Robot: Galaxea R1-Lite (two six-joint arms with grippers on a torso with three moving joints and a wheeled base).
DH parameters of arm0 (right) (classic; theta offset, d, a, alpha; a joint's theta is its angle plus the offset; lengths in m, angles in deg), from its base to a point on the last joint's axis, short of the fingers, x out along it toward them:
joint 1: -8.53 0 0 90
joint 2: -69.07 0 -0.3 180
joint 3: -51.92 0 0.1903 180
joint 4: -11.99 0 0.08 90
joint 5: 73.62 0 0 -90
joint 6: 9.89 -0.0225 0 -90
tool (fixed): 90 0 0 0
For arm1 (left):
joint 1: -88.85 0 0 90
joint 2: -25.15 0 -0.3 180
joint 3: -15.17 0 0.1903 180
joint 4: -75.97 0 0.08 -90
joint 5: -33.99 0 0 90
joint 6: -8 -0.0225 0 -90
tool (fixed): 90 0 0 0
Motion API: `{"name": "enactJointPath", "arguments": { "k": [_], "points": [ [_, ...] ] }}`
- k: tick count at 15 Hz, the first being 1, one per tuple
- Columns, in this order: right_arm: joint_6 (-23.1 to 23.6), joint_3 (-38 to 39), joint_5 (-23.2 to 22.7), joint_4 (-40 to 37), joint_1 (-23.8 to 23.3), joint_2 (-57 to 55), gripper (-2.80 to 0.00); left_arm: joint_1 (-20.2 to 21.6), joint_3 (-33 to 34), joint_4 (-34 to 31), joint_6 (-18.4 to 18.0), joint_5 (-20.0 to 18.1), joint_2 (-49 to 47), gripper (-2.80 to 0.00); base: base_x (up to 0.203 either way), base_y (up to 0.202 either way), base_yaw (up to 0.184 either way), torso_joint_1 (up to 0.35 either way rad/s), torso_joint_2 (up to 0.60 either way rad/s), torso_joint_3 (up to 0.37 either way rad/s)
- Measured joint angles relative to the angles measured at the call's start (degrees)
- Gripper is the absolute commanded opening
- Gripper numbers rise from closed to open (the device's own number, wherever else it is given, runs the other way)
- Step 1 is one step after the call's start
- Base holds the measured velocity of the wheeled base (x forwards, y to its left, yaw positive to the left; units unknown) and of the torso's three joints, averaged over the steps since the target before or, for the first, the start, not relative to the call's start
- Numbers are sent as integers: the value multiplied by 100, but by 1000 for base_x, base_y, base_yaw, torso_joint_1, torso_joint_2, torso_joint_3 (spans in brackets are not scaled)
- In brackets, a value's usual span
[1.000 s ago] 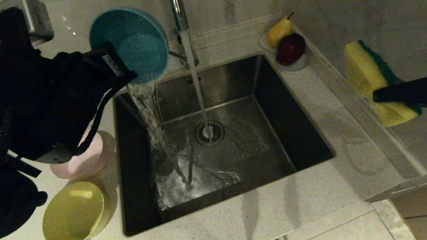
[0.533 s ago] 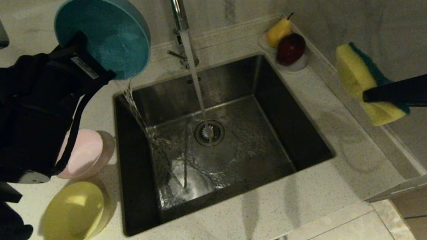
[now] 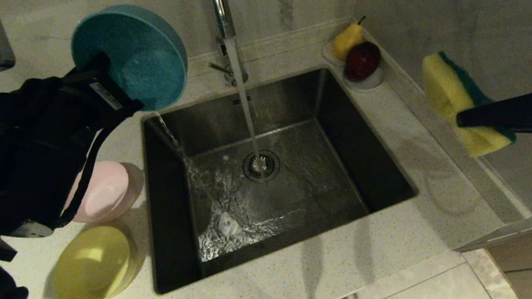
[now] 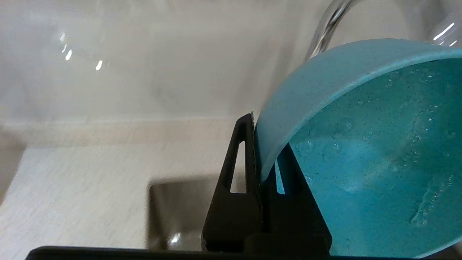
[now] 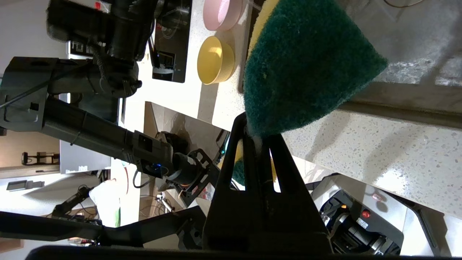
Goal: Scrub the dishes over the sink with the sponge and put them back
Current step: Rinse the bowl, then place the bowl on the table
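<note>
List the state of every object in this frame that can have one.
blue bowl: held tilted by left hand, dripping
sponge: pinched in right hand, off to the side
tap: running
sink: wet
pink bowl: upright on counter
yellow bowl: upright on counter

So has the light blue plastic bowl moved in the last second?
Yes. The left gripper has carried the light blue plastic bowl leftward, away from the chrome faucet, off the steel sink's back-left corner toward the counter.

Right end effector (image 5: 260, 139) clamped on sponge (image 5: 306, 68), green side facing right, above speckled counter (image 5: 379, 151).
</note>
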Motion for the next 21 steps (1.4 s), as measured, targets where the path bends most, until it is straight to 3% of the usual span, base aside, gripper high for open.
{"name": "enactJointPath", "arguments": {
  "k": [4, 7, 10, 12, 13, 15, 21],
  "points": [
    [-4, 110, 11, -33, -24, 166, -280, 336, -926, -3027, 709, 282, 54, -280, 0, 0, 0, 0, 0, 0],
    [22, 348, 19, -44, -131, 290, -280, 486, -2536, -6016, 1659, 81, 177, -280, 0, 0, 0, 0, 0, 0],
    [30, 443, 19, -50, -188, 369, -280, 856, -4417, -8950, 2836, -899, 234, -280, 0, 0, 0, 0, 0, 0],
    [33, 500, 20, -33, -232, 374, -280, 1551, -5336, -10630, 3579, -1726, 181, -280, 0, 0, 0, 0, 0, 0],
    [35, 522, 22, -34, -252, 372, -280, 1913, -5574, -11199, 3892, -1954, 124, -280, 0, 0, 0, 0, 0, 0],
    [41, 616, 10, 15, -280, 372, -280, 2674, -5820, -11827, 4318, -2144, 0, -280, 0, 0, 0, 0, 0, 0],
    [49, 703, 0, 29, -335, 333, -280, 4646, -5979, -11773, 5193, -2581, -448, -280, 0, 0, 0, 0, 0, 0]
  ]
}}
